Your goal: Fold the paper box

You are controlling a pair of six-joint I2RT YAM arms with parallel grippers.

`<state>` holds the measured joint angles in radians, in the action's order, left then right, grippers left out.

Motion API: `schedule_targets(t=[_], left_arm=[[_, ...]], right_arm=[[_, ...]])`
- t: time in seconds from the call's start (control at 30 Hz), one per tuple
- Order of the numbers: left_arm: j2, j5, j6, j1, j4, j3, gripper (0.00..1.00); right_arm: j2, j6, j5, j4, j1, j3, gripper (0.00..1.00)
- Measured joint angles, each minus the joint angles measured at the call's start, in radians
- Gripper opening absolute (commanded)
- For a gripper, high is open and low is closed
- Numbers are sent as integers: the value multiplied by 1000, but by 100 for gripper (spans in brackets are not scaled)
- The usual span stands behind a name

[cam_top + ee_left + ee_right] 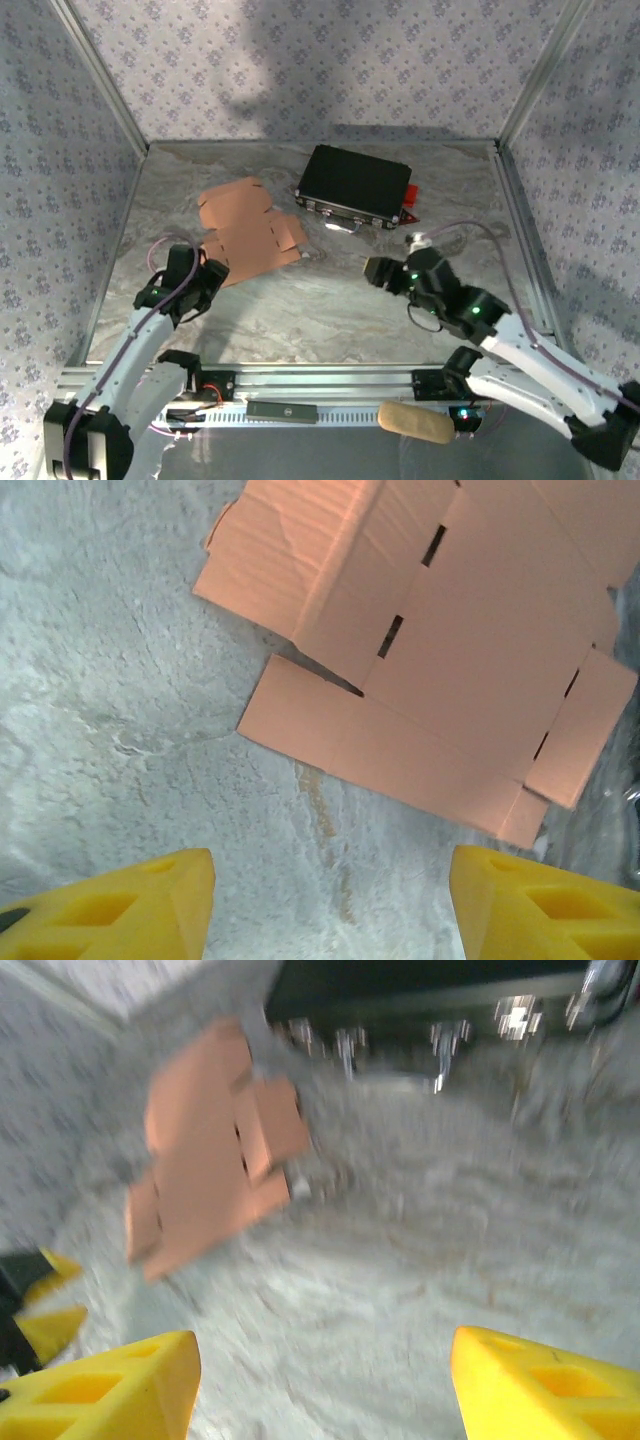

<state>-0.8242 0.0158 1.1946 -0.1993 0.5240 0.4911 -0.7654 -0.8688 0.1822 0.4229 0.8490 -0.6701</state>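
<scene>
The paper box lay as a flat, unfolded salmon-orange sheet on the marbled table, at about ten o'clock from the table's middle in the top view, its flaps spread and its slots showing. The black case sat just beside it at about two o'clock, closed, with metal latches along its near edge. The left gripper hovered at the sheet's seven o'clock corner, close to the cardboard's near edge. In the left wrist view its yellow fingers stood well apart with only bare table between them, gripping nothing. The right gripper was at about four o'clock from the sheet, apart from it, pointing toward it. The right wrist view was blurred, but its jaws also stood wide and empty.
</scene>
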Motion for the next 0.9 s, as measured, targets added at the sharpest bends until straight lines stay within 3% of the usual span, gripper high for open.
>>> schedule_targets(t=[0.17, 0.3, 0.5, 0.9], left_arm=[[-43, 56, 63, 61, -81, -70, 67], [-70, 86, 74, 103, -148, -75, 66], [-140, 132, 90, 157, -278, -101, 64], [-256, 171, 122, 187, -446, -122, 53]], right_arm=[[-105, -28, 72, -118, 179, 10, 70], [-152, 3, 88, -269, 253, 20, 72], [-166, 39, 92, -420, 266, 61, 72], [-176, 47, 92, -458, 266, 64, 71]])
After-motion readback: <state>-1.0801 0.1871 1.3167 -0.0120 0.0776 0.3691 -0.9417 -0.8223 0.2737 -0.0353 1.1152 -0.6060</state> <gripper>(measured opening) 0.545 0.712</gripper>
